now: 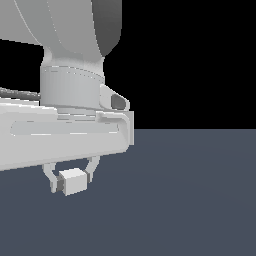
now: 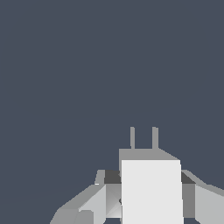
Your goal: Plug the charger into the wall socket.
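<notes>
Charger (image 2: 151, 190) fills the wrist view's foreground, clamped between the fingers (image 2: 89, 203) of the hand (image 1: 70, 181), which is closed on it, lifted clear of the bench (image 1: 200, 200). Two prongs (image 2: 143, 138) point straight ahead, away from wrist. Socket mostly hidden behind the hand in the exterior view, just its right edge showing past the hand's right end; go to it, then line prongs up w/ its holes.
</notes>
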Action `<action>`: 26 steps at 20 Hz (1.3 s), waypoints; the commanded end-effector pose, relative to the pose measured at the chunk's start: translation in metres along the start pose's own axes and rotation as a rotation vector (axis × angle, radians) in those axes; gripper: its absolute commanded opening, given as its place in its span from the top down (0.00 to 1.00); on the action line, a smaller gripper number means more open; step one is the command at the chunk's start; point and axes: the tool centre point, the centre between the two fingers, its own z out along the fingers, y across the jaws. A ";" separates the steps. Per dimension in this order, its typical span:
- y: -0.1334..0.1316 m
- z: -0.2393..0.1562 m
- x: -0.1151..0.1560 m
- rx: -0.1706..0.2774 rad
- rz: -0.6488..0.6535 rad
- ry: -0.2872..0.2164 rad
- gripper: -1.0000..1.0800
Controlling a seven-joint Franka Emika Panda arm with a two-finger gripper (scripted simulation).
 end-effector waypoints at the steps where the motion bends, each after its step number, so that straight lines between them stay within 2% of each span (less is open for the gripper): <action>1: 0.002 -0.003 0.005 -0.003 0.036 0.001 1.00; 12: 0.021 -0.024 0.038 -0.025 0.312 0.003 1.00; 26: 0.067 -0.057 0.073 -0.061 0.736 0.003 1.00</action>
